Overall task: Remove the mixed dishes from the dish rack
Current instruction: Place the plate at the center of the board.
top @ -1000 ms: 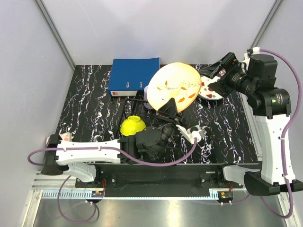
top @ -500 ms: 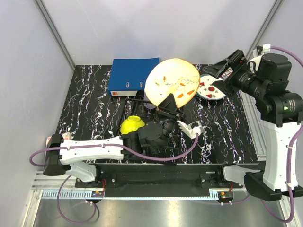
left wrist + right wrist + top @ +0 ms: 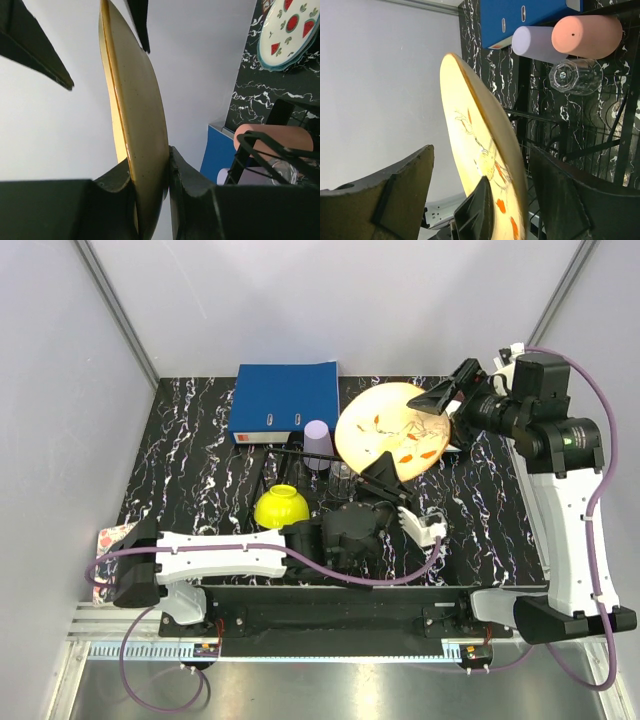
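A: How many plates?
B: Two: one peach plate (image 3: 395,430) and one watermelon plate (image 3: 290,30).
A: Cups?
B: Two again: one lilac cup (image 3: 532,41) and one pink cup (image 3: 587,32).
A: Any glasses?
B: One glass (image 3: 575,76), clear.
A: Bowls?
B: A single yellow bowl (image 3: 280,506).
A: So six dishes in view?
B: Six that I can count.
A: And the rest?
B: One rack (image 3: 288,451), one binder (image 3: 283,400), one table (image 3: 190,440) beneath them all.
A: Pincers?
B: Two: the left pincer (image 3: 150,160) and the right pincer (image 3: 480,150), with two fingers (image 3: 395,190) apiece.
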Robot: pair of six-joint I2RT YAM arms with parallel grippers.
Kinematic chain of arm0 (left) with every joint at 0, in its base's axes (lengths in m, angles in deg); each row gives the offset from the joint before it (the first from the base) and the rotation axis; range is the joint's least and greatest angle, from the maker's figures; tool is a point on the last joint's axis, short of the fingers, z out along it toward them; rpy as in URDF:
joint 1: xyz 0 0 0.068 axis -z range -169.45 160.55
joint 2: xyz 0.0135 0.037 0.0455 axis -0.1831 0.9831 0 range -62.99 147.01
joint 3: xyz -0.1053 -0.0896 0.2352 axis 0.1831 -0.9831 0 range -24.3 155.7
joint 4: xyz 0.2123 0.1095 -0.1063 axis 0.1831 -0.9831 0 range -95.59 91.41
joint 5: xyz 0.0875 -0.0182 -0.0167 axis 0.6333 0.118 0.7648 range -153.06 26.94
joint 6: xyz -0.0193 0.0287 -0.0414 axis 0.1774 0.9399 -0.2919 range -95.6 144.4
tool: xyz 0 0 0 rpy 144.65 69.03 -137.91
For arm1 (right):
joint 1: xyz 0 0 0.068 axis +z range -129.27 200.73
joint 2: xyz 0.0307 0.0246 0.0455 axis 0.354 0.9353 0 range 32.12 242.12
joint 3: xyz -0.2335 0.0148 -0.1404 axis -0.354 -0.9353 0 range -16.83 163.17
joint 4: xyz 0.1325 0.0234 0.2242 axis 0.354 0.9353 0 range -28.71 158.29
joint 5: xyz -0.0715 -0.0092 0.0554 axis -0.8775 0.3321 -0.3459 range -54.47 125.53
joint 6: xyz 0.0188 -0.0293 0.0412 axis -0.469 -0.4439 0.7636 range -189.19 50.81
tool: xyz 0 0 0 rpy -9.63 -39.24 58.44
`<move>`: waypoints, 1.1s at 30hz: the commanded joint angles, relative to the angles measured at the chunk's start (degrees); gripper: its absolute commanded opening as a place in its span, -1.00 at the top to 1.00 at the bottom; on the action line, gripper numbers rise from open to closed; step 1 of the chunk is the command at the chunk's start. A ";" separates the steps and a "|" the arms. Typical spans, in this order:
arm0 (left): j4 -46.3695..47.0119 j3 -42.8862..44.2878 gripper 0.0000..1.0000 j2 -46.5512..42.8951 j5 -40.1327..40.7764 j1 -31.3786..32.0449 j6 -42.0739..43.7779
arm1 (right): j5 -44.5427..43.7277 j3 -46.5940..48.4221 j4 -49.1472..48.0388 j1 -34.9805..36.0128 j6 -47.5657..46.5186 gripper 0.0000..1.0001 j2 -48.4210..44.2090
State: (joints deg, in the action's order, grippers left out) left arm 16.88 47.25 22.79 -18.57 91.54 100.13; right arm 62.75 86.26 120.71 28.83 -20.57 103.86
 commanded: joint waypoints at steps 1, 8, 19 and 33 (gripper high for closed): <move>9.06 6.32 1.00 -0.35 -1.51 1.36 2.06 | 2.40 0.10 -3.08 0.43 -2.30 -0.61 -0.03; 8.97 6.41 1.00 -0.43 -1.25 1.80 1.97 | 0.90 -2.89 -3.43 0.52 -3.44 0.31 -0.55; 13.27 8.08 0.61 -1.66 -0.72 1.10 0.66 | 2.39 -6.85 -7.29 0.52 -4.50 1.00 -1.52; 13.81 16.24 -0.98 -4.74 4.45 -1.88 -8.74 | 2.48 -5.01 -18.72 -2.47 1.56 1.00 -1.17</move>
State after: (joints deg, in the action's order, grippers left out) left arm 22.06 55.91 23.75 -16.23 91.26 97.13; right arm 64.15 78.61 112.32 28.43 -22.56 102.73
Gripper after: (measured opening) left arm 0.984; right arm 0.114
